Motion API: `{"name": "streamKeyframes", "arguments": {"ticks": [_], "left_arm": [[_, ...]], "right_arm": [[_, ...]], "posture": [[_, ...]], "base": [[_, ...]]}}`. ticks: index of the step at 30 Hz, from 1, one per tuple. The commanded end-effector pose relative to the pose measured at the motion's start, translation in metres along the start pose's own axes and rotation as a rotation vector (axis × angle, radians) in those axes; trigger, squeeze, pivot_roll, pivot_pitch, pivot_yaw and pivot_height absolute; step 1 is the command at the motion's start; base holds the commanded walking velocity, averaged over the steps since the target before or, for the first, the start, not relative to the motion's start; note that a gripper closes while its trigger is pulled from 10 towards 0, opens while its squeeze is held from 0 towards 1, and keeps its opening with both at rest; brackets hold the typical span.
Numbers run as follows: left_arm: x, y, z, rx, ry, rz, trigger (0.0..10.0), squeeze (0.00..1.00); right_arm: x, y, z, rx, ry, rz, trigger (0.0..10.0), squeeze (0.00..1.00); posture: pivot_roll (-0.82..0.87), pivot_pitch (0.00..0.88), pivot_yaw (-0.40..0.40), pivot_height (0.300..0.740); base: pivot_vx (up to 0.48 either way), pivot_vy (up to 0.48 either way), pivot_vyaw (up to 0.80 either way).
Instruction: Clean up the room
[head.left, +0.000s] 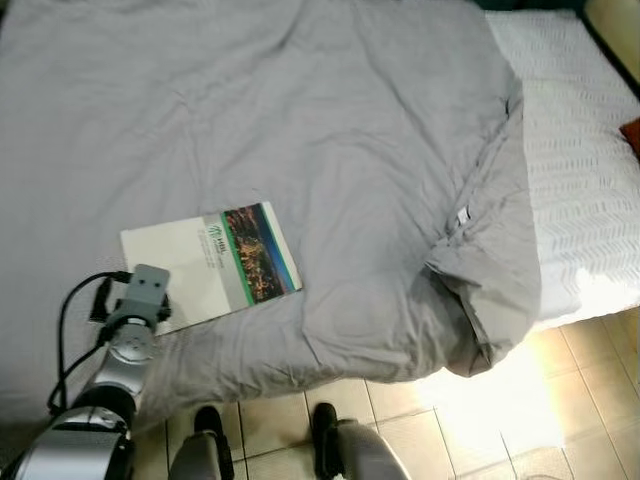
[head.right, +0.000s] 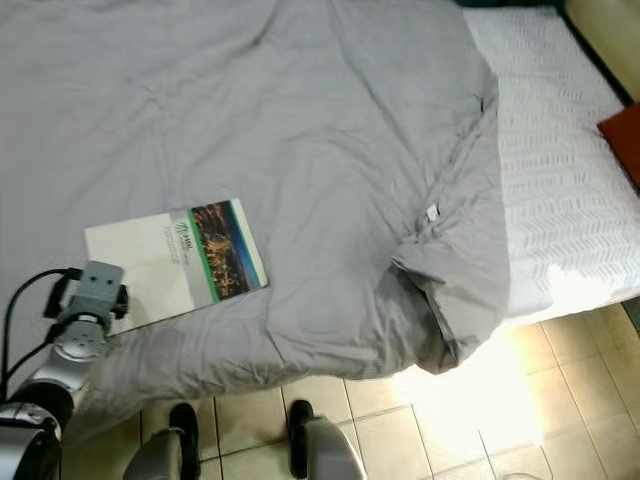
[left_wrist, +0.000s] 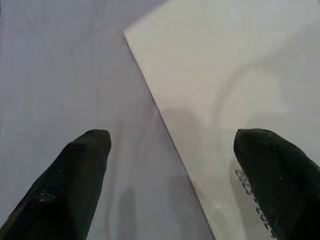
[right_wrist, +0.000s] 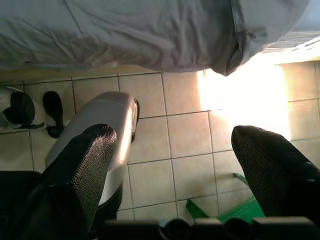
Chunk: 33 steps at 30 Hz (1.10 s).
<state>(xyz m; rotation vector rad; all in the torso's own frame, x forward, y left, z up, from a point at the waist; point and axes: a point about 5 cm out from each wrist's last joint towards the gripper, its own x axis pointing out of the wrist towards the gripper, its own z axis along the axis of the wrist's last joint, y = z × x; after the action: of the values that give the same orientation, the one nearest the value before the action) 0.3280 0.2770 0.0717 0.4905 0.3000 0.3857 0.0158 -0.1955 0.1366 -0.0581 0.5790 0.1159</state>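
Left tool (left_wrist: 170, 165) spread | straddling booklet (head.left: 212, 260) edge | on duvet (head.left: 300, 130)

My left arm (head.left: 112, 368) is shiny silver with a looping black cable (head.left: 68, 325). Each gripper has 2 fat, bumpy black fingers (left_wrist: 67, 182).

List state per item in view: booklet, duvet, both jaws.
Booklet: closed, flat on the duvet, cover up.
Duvet: spread over the bed, wrinkled, right corner folded back.
Left gripper: jaws open, straddling the booklet's edge, not gripping.
Right gripper: jaws open, empty, over the tiled floor.
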Motion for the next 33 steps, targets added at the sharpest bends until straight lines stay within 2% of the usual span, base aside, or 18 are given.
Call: {"name": "streamKeyframes", "arguments": {"ticks": [1,2,7,9,10,11,12,17,19,20,21,22,25,27,28,29,32,33], "left_arm": [[-0.008,-0.001,-0.024,-0.060,0.100,0.007,10.0,0.00],[-0.015,-0.006,-0.042,-0.139,0.192,-0.010,10.0,0.00],[-0.029,-0.018,-0.066,-0.257,0.312,-0.020,10.0,0.00],[-0.037,-0.031,-0.074,-0.300,0.360,-0.046,10.0,0.00],[-0.042,-0.044,-0.075,-0.329,0.376,-0.089,10.0,0.00],[-0.042,-0.044,-0.075,-0.329,0.376,-0.089,10.0,0.00],[-0.046,-0.053,-0.075,-0.348,0.385,-0.118,10.0,0.00],[-0.073,-0.121,-0.056,-0.285,0.302,-0.452,10.0,0.00],[-0.080,-0.131,-0.055,-0.271,0.288,-0.502,10.0,0.00],[-0.080,-0.131,-0.055,-0.271,0.288,-0.502,10.0,0.00],[-0.096,-0.149,-0.056,-0.298,0.286,-0.584,10.0,0.00],[-0.096,-0.149,-0.056,-0.298,0.286,-0.584,10.0,0.00],[-0.121,-0.173,-0.054,-0.318,0.241,-0.696,10.0,0.00],[-0.129,-0.175,-0.053,-0.343,0.170,-0.716,10.0,0.00],[-0.129,-0.175,-0.053,-0.343,0.170,-0.716,10.0,0.00],[-0.133,-0.168,-0.052,-0.366,0.098,-0.718,10.0,0.00],[-0.136,-0.162,-0.052,-0.381,0.058,-0.725,10.0,0.00],[-0.140,-0.151,-0.049,-0.392,0.011,-0.729,10.0,0.00]], "right_arm": [[-0.007,-0.003,-0.002,-0.001,0.044,-0.010,10.0,0.00],[-0.008,-0.001,-0.002,0.002,0.053,-0.004,10.0,0.00],[-0.007,0.001,-0.003,0.010,0.059,0.012,10.0,0.00],[-0.006,0.002,-0.004,0.012,0.062,0.022,10.0,0.00],[-0.005,0.002,-0.005,0.014,0.065,0.029,10.0,0.00],[-0.005,0.002,-0.005,0.014,0.065,0.029,10.0,0.00],[-0.005,0.002,-0.006,0.016,0.067,0.033,10.0,0.00],[0.000,0.002,-0.009,0.021,0.068,0.036,10.0,0.00],[0.002,0.002,-0.011,0.022,0.069,0.037,10.0,0.00],[0.002,0.002,-0.011,0.022,0.069,0.037,10.0,0.00],[0.004,0.003,-0.013,0.025,0.070,0.036,10.0,0.00],[0.004,0.003,-0.013,0.025,0.070,0.036,10.0,0.00],[0.008,0.002,-0.016,0.027,0.067,0.034,10.0,0.00],[0.012,0.002,-0.016,0.030,0.055,0.033,10.0,0.00],[0.012,0.002,-0.016,0.030,0.055,0.033,10.0,0.00],[0.015,0.002,-0.016,0.032,0.047,0.032,10.0,0.00],[0.018,0.003,-0.017,0.035,0.043,0.035,10.0,0.00],[0.020,0.004,-0.017,0.037,0.038,0.040,10.0,0.00]], "posture": [[-0.47,0.505,-0.224,0.740],[-0.47,0.510,-0.222,0.740],[-0.44,0.504,-0.219,0.740],[-0.44,0.508,-0.220,0.740],[-0.43,0.512,-0.217,0.740],[-0.43,0.512,-0.217,0.740],[-0.43,0.512,-0.217,0.740],[-0.40,0.505,-0.197,0.740],[-0.40,0.504,-0.194,0.740],[-0.40,0.504,-0.194,0.740],[-0.38,0.496,-0.176,0.740],[-0.38,0.496,-0.176,0.740],[-0.37,0.481,-0.164,0.740],[-0.36,0.477,-0.157,0.740],[-0.36,0.477,-0.157,0.740],[-0.35,0.473,-0.151,0.740],[-0.33,0.466,-0.144,0.740],[-0.32,0.464,-0.141,0.740]], "base": [[0.000,0.000,0.00],[0.000,0.000,0.00],[0.000,0.000,0.00],[0.000,0.000,0.00],[0.000,0.000,0.00],[0.000,0.000,0.00],[0.000,0.000,0.00],[0.000,0.000,0.00],[0.000,0.000,0.00],[0.000,0.000,0.00],[0.000,0.000,0.00],[0.000,0.000,0.00],[0.000,0.000,0.00],[0.000,0.000,0.00],[0.000,0.000,0.00],[0.000,0.000,0.00],[0.000,0.000,0.00],[0.000,0.000,0.00]]}}
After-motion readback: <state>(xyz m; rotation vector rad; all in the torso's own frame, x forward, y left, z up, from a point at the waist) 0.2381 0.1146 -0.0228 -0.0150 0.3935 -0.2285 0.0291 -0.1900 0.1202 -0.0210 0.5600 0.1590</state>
